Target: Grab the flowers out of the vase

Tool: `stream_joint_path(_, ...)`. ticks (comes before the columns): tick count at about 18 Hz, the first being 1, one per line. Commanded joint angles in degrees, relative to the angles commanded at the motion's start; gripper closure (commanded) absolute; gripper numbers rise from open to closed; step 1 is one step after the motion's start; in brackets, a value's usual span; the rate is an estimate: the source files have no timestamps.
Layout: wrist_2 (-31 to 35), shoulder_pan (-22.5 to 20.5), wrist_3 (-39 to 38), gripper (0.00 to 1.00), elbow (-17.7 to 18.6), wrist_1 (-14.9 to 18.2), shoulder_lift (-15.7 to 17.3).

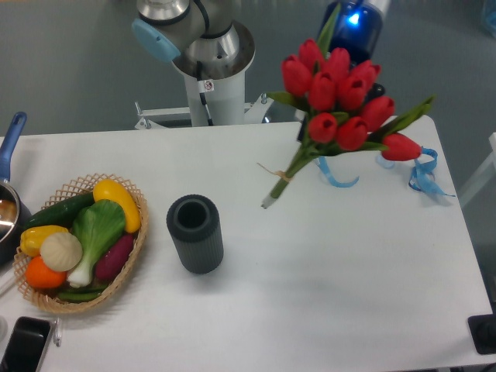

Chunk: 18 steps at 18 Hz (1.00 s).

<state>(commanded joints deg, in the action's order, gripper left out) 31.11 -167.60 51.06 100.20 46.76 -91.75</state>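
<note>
The flowers point(338, 99), red tulips with green leaves and tied stems, hang in the air over the back right of the table, tilted with the stem ends point(268, 202) pointing down and left. They are well clear of the vase point(195, 234), a dark grey ribbed cylinder that stands upright with nothing in its mouth, left of centre. My gripper point(377, 90) sits behind the tulip heads under the blue-lit wrist point(353, 20). Its fingers are mostly hidden by the blooms, and it is shut on the bunch.
A wicker basket point(129, 267) of toy vegetables lies at the left. A pot with a blue handle point(11, 138) is at the left edge. Blue ribbon pieces point(423, 173) lie at the back right. A phone point(23, 346) is at the front left. The arm's base point(209, 70) stands behind the table.
</note>
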Motion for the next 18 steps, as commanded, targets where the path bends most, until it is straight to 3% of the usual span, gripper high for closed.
stream_joint_path(3, 0.00, -1.15, 2.63, 0.64, -0.45, 0.00, -1.85)
stream_joint_path(18, 0.44, -0.89, 4.57, 0.64, 0.35, 0.09, -2.38)
